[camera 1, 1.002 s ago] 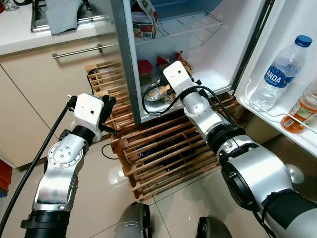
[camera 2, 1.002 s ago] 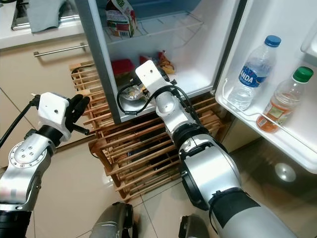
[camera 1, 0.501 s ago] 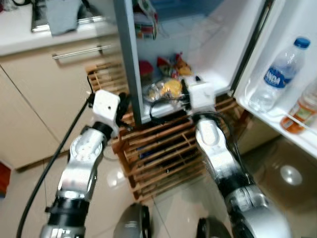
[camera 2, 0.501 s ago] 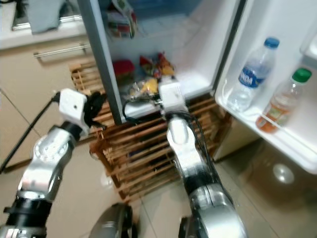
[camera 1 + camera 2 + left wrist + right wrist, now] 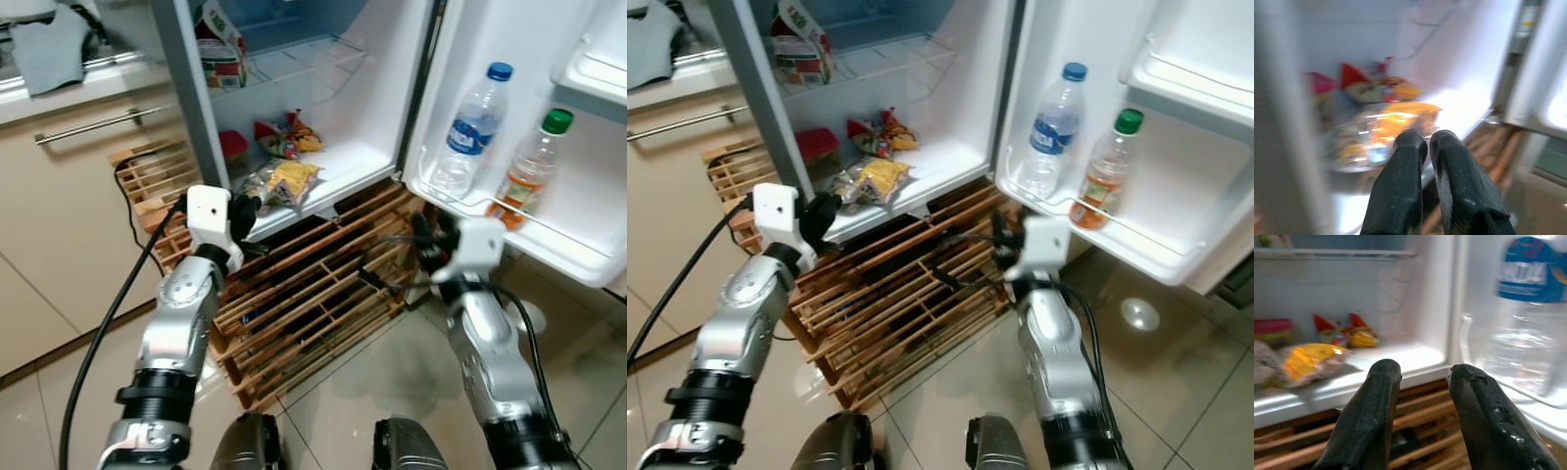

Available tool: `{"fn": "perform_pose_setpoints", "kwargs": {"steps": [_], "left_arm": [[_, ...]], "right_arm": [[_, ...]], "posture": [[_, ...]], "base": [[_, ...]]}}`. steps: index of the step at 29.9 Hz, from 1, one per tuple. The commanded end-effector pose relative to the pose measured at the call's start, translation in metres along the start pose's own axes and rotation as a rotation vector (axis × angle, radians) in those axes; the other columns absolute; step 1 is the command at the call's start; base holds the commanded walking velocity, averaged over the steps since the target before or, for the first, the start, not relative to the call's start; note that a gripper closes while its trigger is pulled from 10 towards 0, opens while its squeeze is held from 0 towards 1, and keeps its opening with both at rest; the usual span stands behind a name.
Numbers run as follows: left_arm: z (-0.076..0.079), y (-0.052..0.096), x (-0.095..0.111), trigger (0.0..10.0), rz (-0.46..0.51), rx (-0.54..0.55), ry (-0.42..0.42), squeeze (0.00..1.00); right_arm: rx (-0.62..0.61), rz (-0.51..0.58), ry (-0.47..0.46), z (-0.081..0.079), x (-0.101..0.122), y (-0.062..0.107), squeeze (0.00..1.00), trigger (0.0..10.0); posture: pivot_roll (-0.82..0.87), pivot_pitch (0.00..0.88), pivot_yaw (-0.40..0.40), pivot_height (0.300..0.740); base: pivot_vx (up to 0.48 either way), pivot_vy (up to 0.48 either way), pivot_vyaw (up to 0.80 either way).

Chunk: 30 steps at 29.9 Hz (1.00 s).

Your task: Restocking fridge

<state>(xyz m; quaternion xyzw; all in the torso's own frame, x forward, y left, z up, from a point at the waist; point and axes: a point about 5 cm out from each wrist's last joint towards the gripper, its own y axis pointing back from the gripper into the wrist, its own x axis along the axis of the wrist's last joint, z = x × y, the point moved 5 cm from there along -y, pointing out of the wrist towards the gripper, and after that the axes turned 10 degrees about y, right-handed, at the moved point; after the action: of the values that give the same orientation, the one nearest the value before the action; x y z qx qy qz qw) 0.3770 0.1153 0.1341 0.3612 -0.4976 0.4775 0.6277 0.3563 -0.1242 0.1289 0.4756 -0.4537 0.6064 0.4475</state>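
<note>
Looking at the snack bag [image 5: 277, 182] on the fridge's bottom shelf [image 5: 345, 166], centre-left of frame: our left gripper [image 5: 242, 210] sits just beside it, fingers together and empty. Right gripper [image 5: 428, 235] is lower right, slightly apart, empty, farther off.

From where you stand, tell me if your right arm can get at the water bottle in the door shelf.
Probably yes. The right tool sits low beside the open door, empty, and the water bottle stands just above it behind the shelf rail; nothing blocks the way, but it must rise over that rail.
</note>
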Motion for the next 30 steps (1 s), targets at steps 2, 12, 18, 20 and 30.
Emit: {"fn": "perform_pose_setpoints", "kwargs": {"steps": [2,12,18,20,30], "left_arm": [[0.011,-0.006,0.004,10.0,0.017,-0.026,-0.031,0.00],[0.006,-0.001,-0.002,10.0,0.007,-0.026,-0.014,0.00],[0.002,0.008,-0.001,10.0,0.040,0.005,0.000,0.00],[-0.002,0.010,-0.003,10.0,0.045,0.019,0.008,0.00],[0.014,0.024,-0.005,10.0,0.094,-0.047,0.086,0.00]], "right_arm": [[-0.024,-0.066,-0.013,0.003,-0.013,0.000,0.00,10.0],[-0.033,-0.118,0.038,0.031,-0.026,0.011,0.00,10.0],[-0.006,-0.170,0.025,0.031,-0.040,0.018,0.00,10.0],[0.018,-0.172,0.040,0.028,-0.040,0.019,0.00,10.0],[0.020,-0.235,0.115,0.042,-0.055,0.034,0.00,10.0]], "posture": [[-0.10,0.000,0.055,0.695],[-0.08,0.000,0.027,0.740],[-0.07,0.000,-0.008,0.740],[-0.07,0.000,-0.012,0.740],[-0.10,0.000,-0.028,0.740]], "base": [[0.000,0.000,0.00],[0.000,0.000,0.00],[0.000,0.000,0.00],[0.000,0.000,0.00],[0.000,-0.295,0.00]]}}
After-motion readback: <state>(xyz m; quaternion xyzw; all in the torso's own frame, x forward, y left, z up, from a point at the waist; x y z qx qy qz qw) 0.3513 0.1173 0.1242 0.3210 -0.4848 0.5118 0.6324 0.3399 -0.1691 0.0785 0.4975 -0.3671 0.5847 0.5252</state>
